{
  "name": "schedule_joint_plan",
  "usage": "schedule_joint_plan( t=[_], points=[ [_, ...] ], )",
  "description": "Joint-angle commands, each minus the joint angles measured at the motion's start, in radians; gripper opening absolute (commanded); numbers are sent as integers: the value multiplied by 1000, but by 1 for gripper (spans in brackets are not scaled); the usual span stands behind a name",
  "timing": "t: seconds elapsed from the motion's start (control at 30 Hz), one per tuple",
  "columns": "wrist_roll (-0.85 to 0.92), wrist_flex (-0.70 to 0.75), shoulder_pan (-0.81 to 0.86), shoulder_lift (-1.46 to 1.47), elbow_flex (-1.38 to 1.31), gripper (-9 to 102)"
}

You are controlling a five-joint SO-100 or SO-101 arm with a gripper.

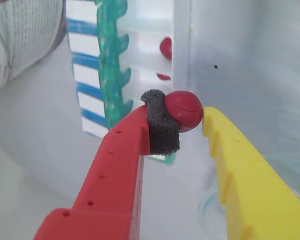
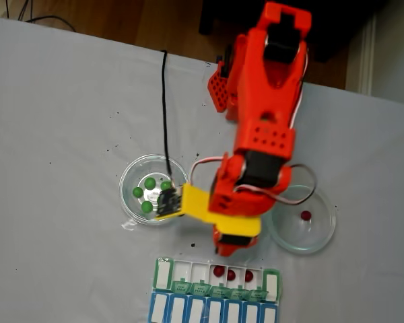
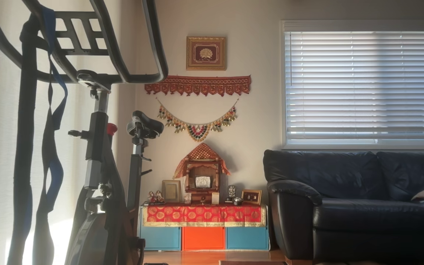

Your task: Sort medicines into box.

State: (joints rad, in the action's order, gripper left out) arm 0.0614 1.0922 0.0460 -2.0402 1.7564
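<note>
In the wrist view my gripper (image 1: 185,117) is shut on a glossy red ball (image 1: 184,110), pinched between the grey foam pad on the red finger (image 1: 162,125) and the yellow finger (image 1: 215,130). The box (image 1: 182,50) lies just beyond it, its green lids (image 1: 110,65) folded open and two red balls (image 1: 166,47) in its compartments. From above, the box (image 2: 163,272) sits at the table's near edge with three red balls (image 2: 231,274) inside. My gripper's tip (image 2: 219,250) hangs just above it, mostly hidden under the arm.
A glass dish (image 2: 124,185) on the left holds several green balls (image 2: 148,183). Another dish (image 2: 323,235) on the right holds one red ball (image 2: 305,215). A blue-and-white row (image 2: 188,311) adjoins the box. A black cable (image 2: 165,101) crosses the table.
</note>
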Motion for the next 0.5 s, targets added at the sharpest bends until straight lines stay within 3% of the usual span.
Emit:
schedule_joint_plan(
  t=[0.0,0.47],
  points=[
    [-6,-20,66,69,-166,1],
    [54,72,89,255,-310,1]
  ],
)
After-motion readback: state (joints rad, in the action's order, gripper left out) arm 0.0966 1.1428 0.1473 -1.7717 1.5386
